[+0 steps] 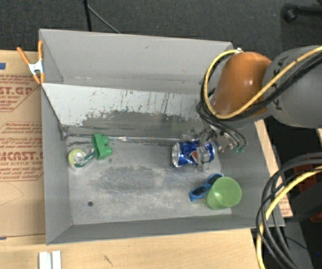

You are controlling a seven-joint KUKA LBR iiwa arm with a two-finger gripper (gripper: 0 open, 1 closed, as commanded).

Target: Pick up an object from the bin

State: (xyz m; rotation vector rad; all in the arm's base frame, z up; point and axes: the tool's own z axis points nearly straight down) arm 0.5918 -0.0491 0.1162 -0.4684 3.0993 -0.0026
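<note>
I see the gripper (pixel 210 144) low at centre-right of the frame, right against a crushed blue-and-silver can (pixel 189 154) on the bin (pixel 122 206) floor. Can't tell if it's clenched or released. Green cup (pixel 225 193) lower right, green block (pixel 101 146) left.

Five loose things are counted in the grey bin (pixel 138 198): one crushed blue-and-silver can (pixel 190 153), one round light-green cup (pixel 224 193), one small blue piece (pixel 201 189) touching that cup, one dark-green block (pixel 101 145), and one pale, see-through round thing (pixel 78 158) just beside that block.
</note>
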